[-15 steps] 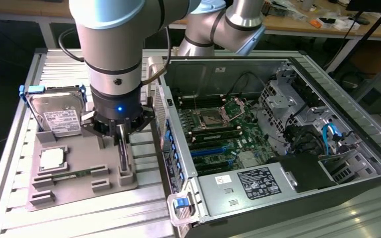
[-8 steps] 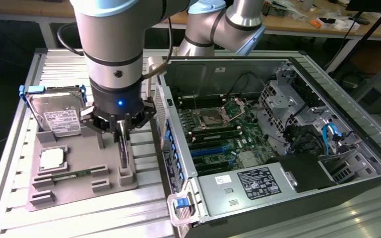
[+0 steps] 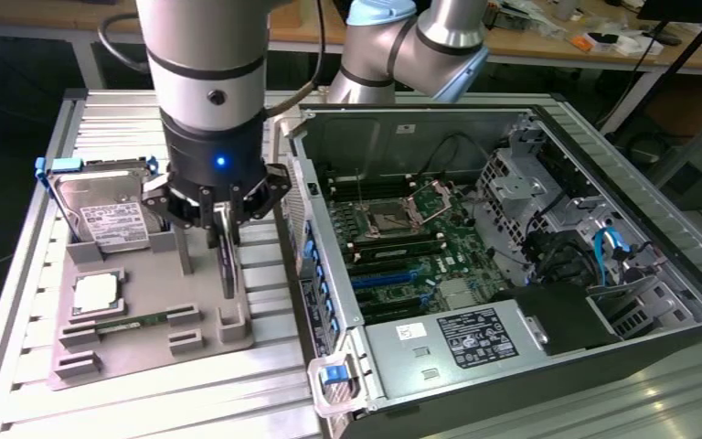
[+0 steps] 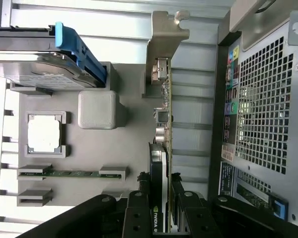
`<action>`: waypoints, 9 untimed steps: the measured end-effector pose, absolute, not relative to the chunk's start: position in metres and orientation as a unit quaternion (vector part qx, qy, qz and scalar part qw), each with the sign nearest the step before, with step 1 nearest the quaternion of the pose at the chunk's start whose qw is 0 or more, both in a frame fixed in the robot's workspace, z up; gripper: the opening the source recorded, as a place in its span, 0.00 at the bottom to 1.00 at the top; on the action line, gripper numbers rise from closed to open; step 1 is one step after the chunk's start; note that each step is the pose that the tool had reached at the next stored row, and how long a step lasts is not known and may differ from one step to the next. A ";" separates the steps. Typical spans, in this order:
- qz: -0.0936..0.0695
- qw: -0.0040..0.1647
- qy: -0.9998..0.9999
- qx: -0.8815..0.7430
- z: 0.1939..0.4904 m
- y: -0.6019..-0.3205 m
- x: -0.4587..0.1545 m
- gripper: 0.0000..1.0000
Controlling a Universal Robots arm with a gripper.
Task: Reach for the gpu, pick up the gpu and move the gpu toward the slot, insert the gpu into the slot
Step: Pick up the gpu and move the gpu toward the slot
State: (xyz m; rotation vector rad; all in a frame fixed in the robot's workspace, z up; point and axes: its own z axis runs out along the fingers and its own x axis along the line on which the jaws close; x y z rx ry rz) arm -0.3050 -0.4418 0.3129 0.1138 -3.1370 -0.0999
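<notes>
Contact looks made: the pincer (image 3: 223, 240) (image 4: 161, 210) has one finger against the fan side of the gpu (image 3: 227, 273) (image 4: 165, 119) and one against its bare board side, so it reads as clamped on the card rather than standing apart. The gpu hangs on edge directly beneath the pincer, lifted above a grey holder tray (image 3: 143, 279) (image 4: 129, 148) on the slatted surface (image 3: 132, 402). That upright pose likely serves to leave both flat faces free for the fingers. The card has left its tray seat.

On the pincer's side away from the computer case (image 3: 412, 137) (image 4: 268, 99), a hard drive (image 3: 105, 215) (image 4: 35, 74), a processor chip (image 3: 95, 291) (image 4: 43, 135) and a memory stick (image 3: 125, 325) (image 4: 72, 173) sit in their own pockets.

The slot (image 3: 382, 276) (blue, groove facing up) lies well apart from the pincer, inside the open case. An on-edge hold probably suits that groove.
</notes>
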 end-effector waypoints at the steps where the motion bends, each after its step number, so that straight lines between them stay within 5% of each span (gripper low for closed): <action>1: -0.031 0.001 -0.999 0.036 0.318 -0.442 -0.305 0.27; 9: -0.023 0.001 -0.999 0.035 0.359 -0.442 -0.305 0.27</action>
